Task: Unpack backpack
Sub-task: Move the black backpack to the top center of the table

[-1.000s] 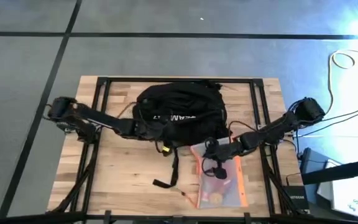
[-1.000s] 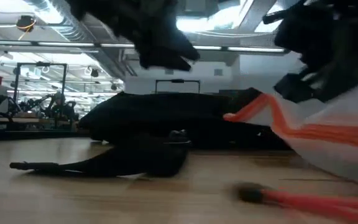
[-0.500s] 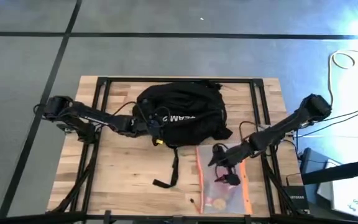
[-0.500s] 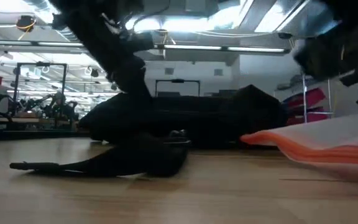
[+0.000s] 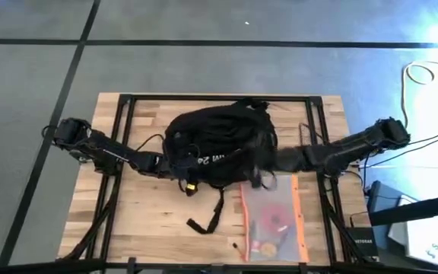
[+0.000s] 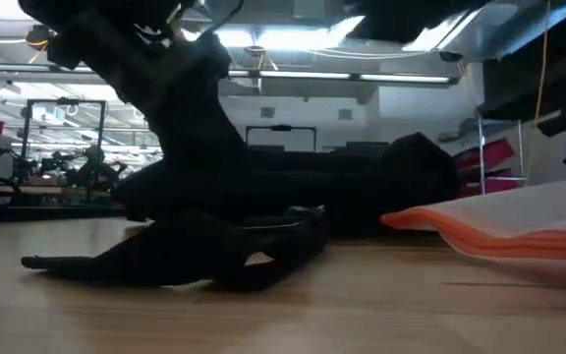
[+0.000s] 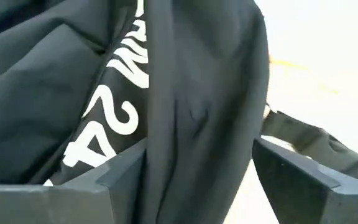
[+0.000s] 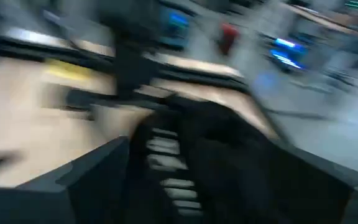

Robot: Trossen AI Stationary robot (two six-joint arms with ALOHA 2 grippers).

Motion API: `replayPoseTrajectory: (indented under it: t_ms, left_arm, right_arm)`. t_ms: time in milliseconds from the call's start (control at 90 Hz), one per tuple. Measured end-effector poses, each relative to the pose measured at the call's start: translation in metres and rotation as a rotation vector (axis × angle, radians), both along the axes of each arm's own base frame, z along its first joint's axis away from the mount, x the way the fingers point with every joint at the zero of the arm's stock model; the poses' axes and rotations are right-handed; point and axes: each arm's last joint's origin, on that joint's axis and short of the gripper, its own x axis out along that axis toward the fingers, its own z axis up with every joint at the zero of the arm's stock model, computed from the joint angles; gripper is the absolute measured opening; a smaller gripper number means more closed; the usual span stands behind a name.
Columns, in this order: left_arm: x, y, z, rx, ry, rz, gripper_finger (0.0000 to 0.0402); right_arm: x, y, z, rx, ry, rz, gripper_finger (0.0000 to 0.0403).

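Observation:
The black backpack (image 5: 219, 137) with white lettering lies in the middle of the table, its loose strap (image 5: 210, 213) trailing toward the near edge. My left gripper (image 5: 188, 166) is at its near left side, open, with a fold of the lettered cloth (image 7: 197, 118) between the fingers. My right gripper (image 5: 263, 169) is at the near right side, open, with black backpack cloth (image 8: 216, 155) ahead between its fingers; whether it touches is lost in blur. A clear bag with orange edges (image 5: 274, 221) lies flat on the table. My left gripper stands open around a raised fold on the backpack's near side, beside the lettering (image 7: 129, 81). The cloth lies against the inner side of one finger (image 7: 126, 177); I cannot tell whether the other finger touches it. The fingers point steeply down, from the table's left.
The clear bag (image 6: 504, 231) holds small reddish and yellowish items and takes up the near right of the table. A small dark piece (image 5: 236, 246) lies beside it. Bare wood (image 5: 143, 221) shows at the near left. A black frame (image 5: 120, 106) runs round the tabletop.
The clear bag, held up off the table a second ago, now lies flat at the near right. My right gripper has left it and gone toward the far edge and left, up to the backpack. The backpack's lettered side has shifted, and its strap has moved slightly.

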Motion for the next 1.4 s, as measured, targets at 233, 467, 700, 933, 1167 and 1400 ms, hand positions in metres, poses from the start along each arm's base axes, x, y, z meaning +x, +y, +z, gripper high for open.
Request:
replayPoseTrajectory:
  t_ms: [233,467,700,933,1167,1400]
  left_arm:
    - [-0.003,-0.017,0.0,0.014,0.003,-0.078,0.0258]
    - [-0.013,-0.026,0.016,0.304,-0.054,0.031,0.0258]
    - [-0.027,-0.01,0.055,0.557,-0.121,0.204,0.0258]
    - [-0.033,0.029,0.076,0.629,-0.111,0.377,0.0258]
    - [-0.021,0.064,0.057,0.394,-0.086,0.328,0.0258]
    - [-0.009,0.082,0.023,0.275,0.022,0.323,0.0258]
  right_arm:
    - [0.035,-0.063,-0.02,0.011,0.09,-0.183,0.035]
    - [0.057,-0.075,-0.069,0.055,0.25,-0.128,0.0287]
    - [0.063,-0.074,-0.093,0.136,0.311,-0.091,0.0167]
    - [0.058,-0.063,-0.101,0.414,0.406,0.145,0.0067]
    - [0.052,-0.048,-0.108,0.499,0.521,0.203,0.0025]
    - [0.048,-0.025,-0.109,0.479,0.575,0.306,0.0014]
